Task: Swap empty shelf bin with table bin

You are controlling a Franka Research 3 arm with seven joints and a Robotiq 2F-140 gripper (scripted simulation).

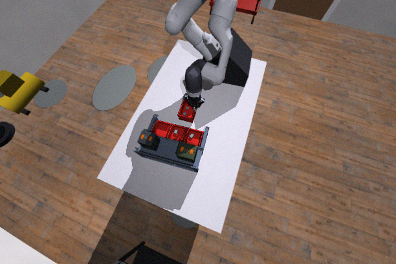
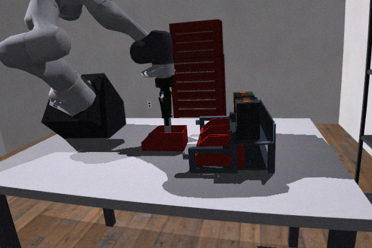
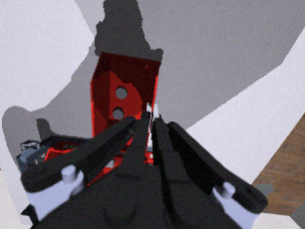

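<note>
You have the hand [image 1: 195, 107] [image 2: 167, 130] [image 3: 151, 110] closed on a side wall of the red bin with two grey round pieces [image 1: 186, 116] [image 2: 164, 142] [image 3: 106, 85]. This bin is between the arm's base [image 1: 240, 45] [image 2: 113, 111] and the shelf [image 1: 168, 150] [image 2: 234, 158], closer to the left long edge of the surface [image 1: 226, 160] [image 2: 91, 175] [image 3: 234, 124] in the top view. You see it almost level and very low; whether its base touches, I cannot tell. The empty-looking bin [image 1: 162, 129] [image 2: 213, 160] sits in the shelf, at the end nearest that same edge. Beside it are two red bins [image 1: 177, 137] with light pieces.
</note>
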